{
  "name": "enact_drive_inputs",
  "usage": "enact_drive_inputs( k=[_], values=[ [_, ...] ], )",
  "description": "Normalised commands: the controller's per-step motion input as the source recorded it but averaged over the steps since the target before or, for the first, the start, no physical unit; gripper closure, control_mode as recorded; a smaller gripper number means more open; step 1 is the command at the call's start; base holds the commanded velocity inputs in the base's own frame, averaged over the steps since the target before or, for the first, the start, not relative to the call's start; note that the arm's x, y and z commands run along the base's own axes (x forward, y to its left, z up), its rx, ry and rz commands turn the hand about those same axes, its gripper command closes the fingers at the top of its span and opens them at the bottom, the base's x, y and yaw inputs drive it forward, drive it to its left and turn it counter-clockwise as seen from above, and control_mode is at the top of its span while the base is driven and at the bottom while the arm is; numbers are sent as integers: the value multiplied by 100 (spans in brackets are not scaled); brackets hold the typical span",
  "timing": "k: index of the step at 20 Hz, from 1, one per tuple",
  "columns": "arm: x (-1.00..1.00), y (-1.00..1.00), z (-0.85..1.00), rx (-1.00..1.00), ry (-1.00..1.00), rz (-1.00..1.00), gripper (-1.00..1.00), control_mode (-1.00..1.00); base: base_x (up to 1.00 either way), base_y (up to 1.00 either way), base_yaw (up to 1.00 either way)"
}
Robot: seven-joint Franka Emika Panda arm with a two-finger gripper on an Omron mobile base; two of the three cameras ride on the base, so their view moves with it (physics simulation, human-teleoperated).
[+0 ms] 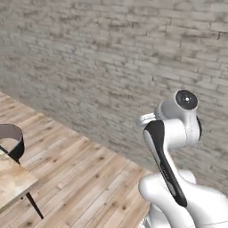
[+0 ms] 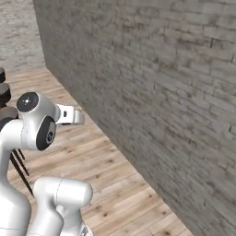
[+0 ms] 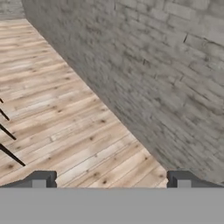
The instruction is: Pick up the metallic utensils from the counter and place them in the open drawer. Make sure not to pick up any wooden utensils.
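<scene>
The tool (image 3: 112,180) hangs with its two dark fingertips spread wide and bare air between them, carrying no utensil. It points down at a pale plank floor (image 3: 65,109) where it meets a grey brick wall (image 3: 175,65).

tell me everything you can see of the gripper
The gripper shows in the hand view as two small dark grey finger tips, blocky with paler square faces, rising at the bottom edge. They stand far apart, so it is open, with nothing between them and nothing touching them. It points down and forward over the wood plank floor toward the foot of the grey brick wall. It hangs in the air, clear of both.
</scene>
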Motion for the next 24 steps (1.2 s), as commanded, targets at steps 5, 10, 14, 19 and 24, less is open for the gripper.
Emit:
enact_drive_inputs(
  k=[5,10,14,19,24],
  values=[
    [0,0,0,0,0,0,-100,100,98,-71,55],
    [0,0,0,0,0,0,-100,100,100,-41,60],
    [0,0,0,0,0,0,-100,100,100,-32,65],
    [0,0,0,0,0,0,-100,100,100,-39,62],
    [0,0,0,0,0,0,-100,100,100,-39,62]
  ],
)
